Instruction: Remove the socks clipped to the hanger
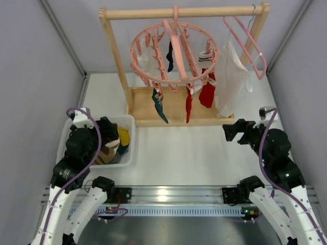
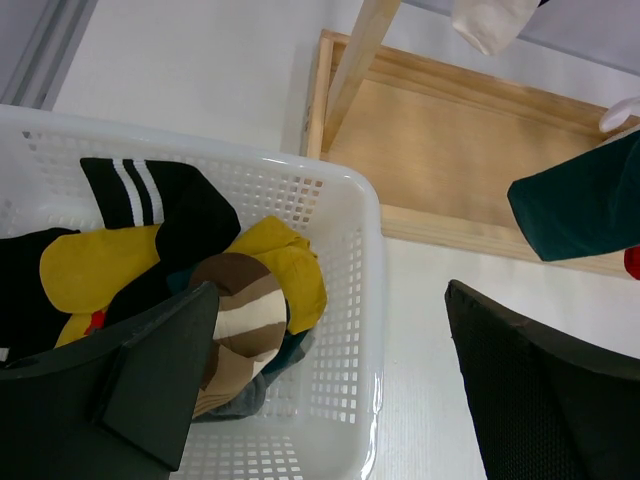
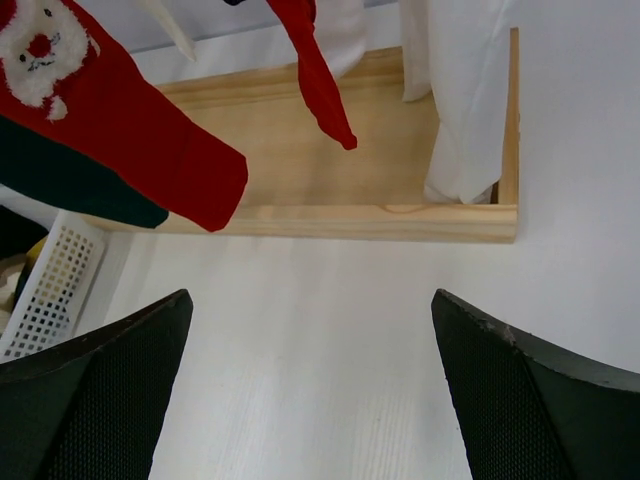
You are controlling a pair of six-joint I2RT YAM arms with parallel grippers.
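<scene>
The round salmon-pink hanger [image 1: 173, 51] hangs from the wooden rack's top bar. Clipped to it are a dark teal-green sock [image 1: 159, 104], a thin red sock [image 1: 189, 104], a wider red sock [image 1: 207, 92], a black sock [image 1: 170, 56] and a white striped sock [image 1: 205, 57]. My left gripper [image 1: 109, 130] is open and empty over the basket's right rim [image 2: 350, 180]; the teal sock [image 2: 585, 205] hangs ahead to its right. My right gripper [image 1: 231, 130] is open and empty above the table. Ahead of it hang the Santa-face red sock [image 3: 130, 150] and the thin red sock [image 3: 315, 70].
A white basket [image 1: 129, 138] at the left holds yellow [image 2: 95, 265], black-striped [image 2: 150, 195] and brown-striped [image 2: 245, 310] socks. The wooden rack's base [image 1: 173, 109] lies behind. A white garment [image 1: 230, 76] hangs on a plain pink coat hanger [image 1: 250, 43] at the right.
</scene>
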